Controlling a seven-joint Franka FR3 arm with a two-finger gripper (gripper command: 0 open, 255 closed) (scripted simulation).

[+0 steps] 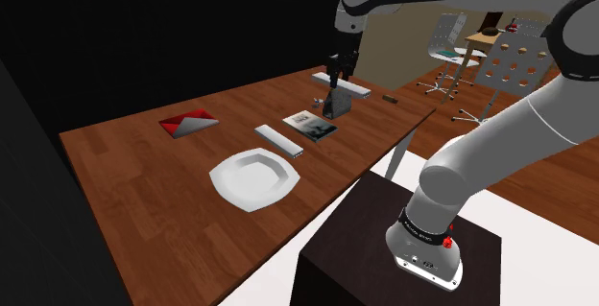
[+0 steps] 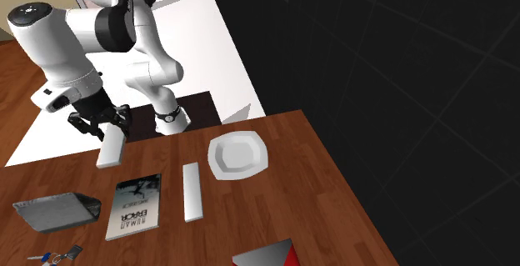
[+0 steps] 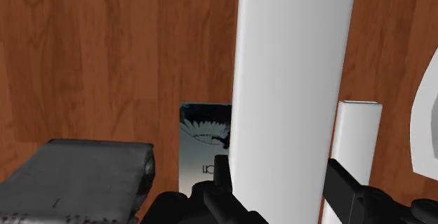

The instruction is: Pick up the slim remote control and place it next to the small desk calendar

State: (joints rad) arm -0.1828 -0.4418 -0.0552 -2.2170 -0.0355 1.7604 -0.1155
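White remote (image 3: pixel 291 96) is pinched near its middle in the claw (image 3: pixel 281 175), one black finger on each long side. It is up in the air, clear of the tabletop (image 1: pixel 134 189). In the shoulder view it hangs level just above the dark grey desk calendar (image 1: pixel 335 105). Cannot tell if the two touch there. In the second exterior view the remote tilts down from the claw over the tabletop's edge nearest the arm, and the calendar sits apart at that view's lower left.

On the wood, from the wrist camera: the calendar is off one side of the claw. A second white remote (image 3: pixel 359 152) lies flat off the other side, and a black-and-white book (image 3: pixel 203 135) lies between them, under the held remote. The second remote looks longer and thinner than the held one.

Beyond the second remote is a white plate (image 2: pixel 238 155), near but not touching it. A bunch of keys (image 2: pixel 52 258) lies past the calendar at the tabletop's far end. A flat red-and-grey item (image 1: pixel 188 122) sits well apart from the rest, at the shoulder view's left.

The arm rises from a dark box stand (image 1: pixel 365 266). White perforated chairs (image 1: pixel 451 50) stand behind on wood floor. Black area lies beyond the tabletop.
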